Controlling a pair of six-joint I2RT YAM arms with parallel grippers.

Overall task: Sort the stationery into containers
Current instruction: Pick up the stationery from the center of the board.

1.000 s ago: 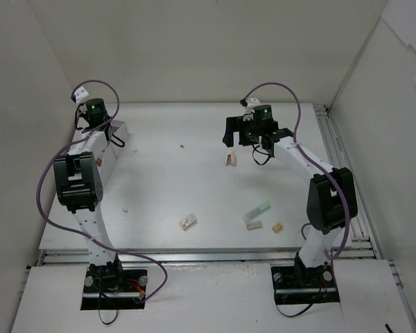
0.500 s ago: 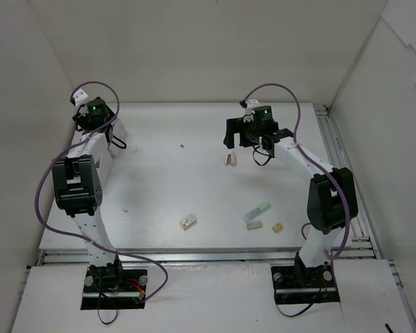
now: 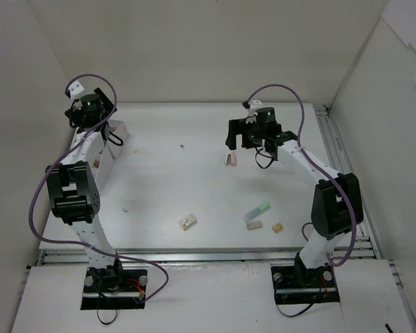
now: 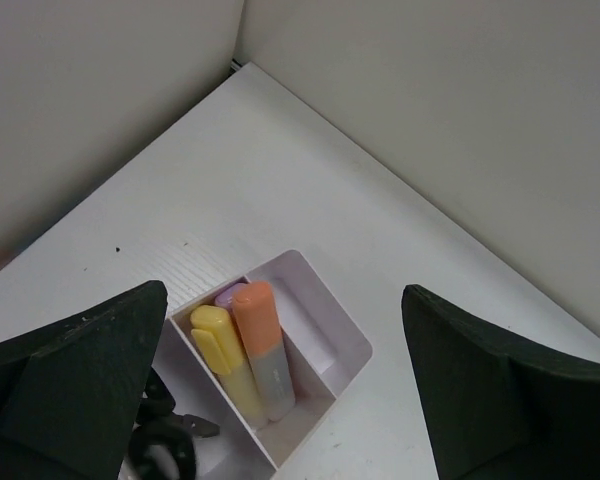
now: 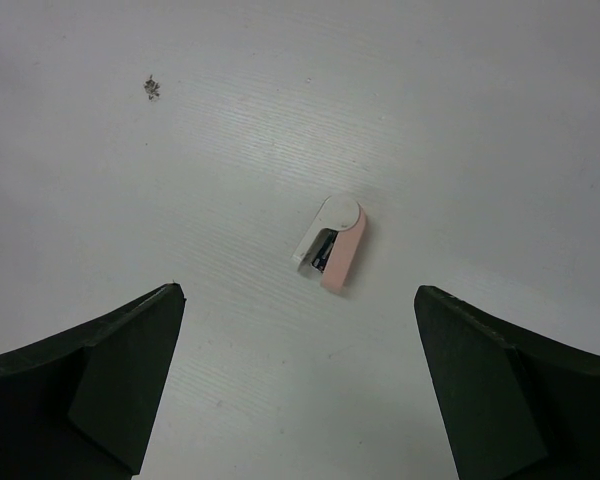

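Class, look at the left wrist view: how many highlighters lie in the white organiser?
3, all in one compartment of the white organiser: a yellow highlighter, an orange highlighter beside it, and a purple highlighter mostly hidden behind them. More may lie underneath.

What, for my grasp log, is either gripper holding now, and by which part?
Nothing is held. The left gripper hangs open above the white organiser; the right gripper hangs open above a small pink-and-white item lying on the table.
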